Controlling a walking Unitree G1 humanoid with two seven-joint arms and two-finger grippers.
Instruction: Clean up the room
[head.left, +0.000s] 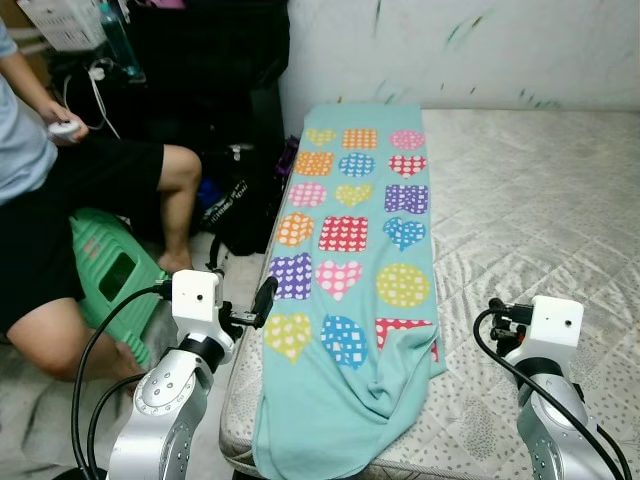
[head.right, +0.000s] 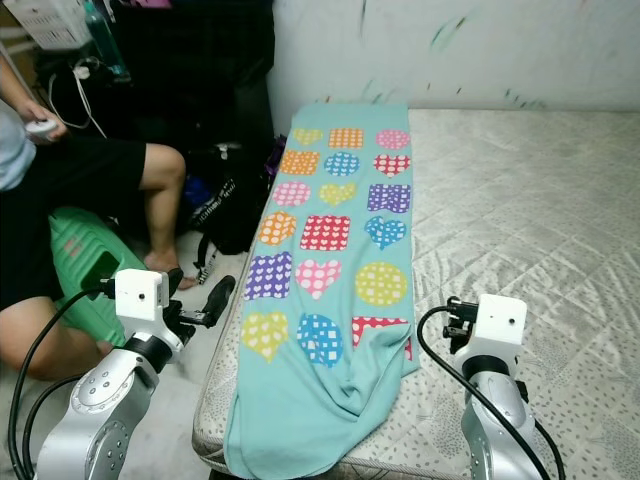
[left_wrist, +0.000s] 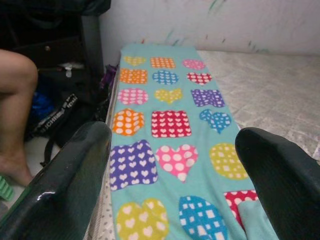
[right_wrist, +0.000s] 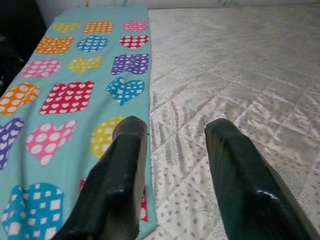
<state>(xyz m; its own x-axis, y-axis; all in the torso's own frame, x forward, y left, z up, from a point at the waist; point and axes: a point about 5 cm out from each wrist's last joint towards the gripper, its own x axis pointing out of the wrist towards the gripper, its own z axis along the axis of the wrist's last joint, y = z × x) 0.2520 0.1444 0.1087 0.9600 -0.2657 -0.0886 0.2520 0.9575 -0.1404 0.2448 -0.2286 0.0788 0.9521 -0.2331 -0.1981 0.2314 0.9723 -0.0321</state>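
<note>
A long teal blanket (head.left: 350, 260) printed with bright dotted hearts, circles and squares lies folded into a strip along the left edge of the bed's bare quilted mattress (head.left: 540, 210). Its near end is rumpled and droops over the mattress edge.

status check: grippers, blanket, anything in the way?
Left gripper open above blanket. Right gripper open over mattress beside blanket edge. Blanket flat, near end rumpled. Person seated left, off bed.
</note>
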